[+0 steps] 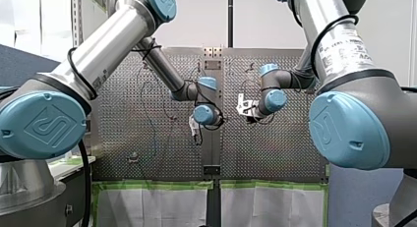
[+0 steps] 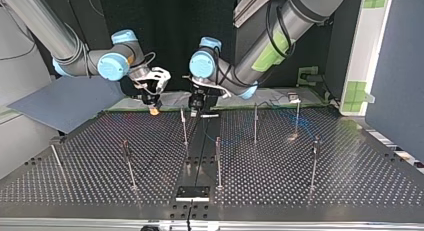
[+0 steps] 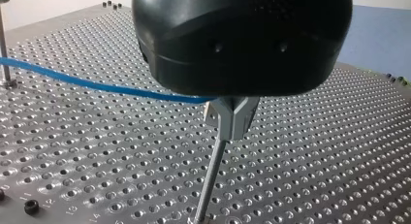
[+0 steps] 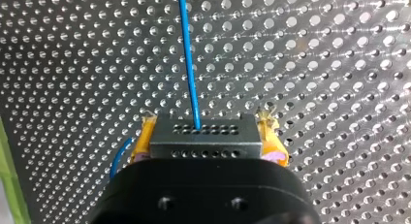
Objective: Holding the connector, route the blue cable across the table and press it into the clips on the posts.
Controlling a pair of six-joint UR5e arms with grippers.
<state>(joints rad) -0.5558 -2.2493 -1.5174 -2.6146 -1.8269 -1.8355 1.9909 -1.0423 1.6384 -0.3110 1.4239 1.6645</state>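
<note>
The blue cable [image 4: 188, 54] runs straight from the grey perforated connector [image 4: 203, 142] toward a clip [image 3: 233, 118].

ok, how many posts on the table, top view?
7. Nearer: far-left post, left post, middle post, right post. Further back: back-left post, back-middle post, back-right post. Others may be hidden.

My right gripper [image 4: 206, 132], with yellow pads [image 4: 141, 144], clamps a grey rectangular metal connector [image 4: 206, 147]; a thin blue cable [image 4: 188, 54] runs from it straight ahead over the perforated metal table [image 4: 72, 64].
</note>
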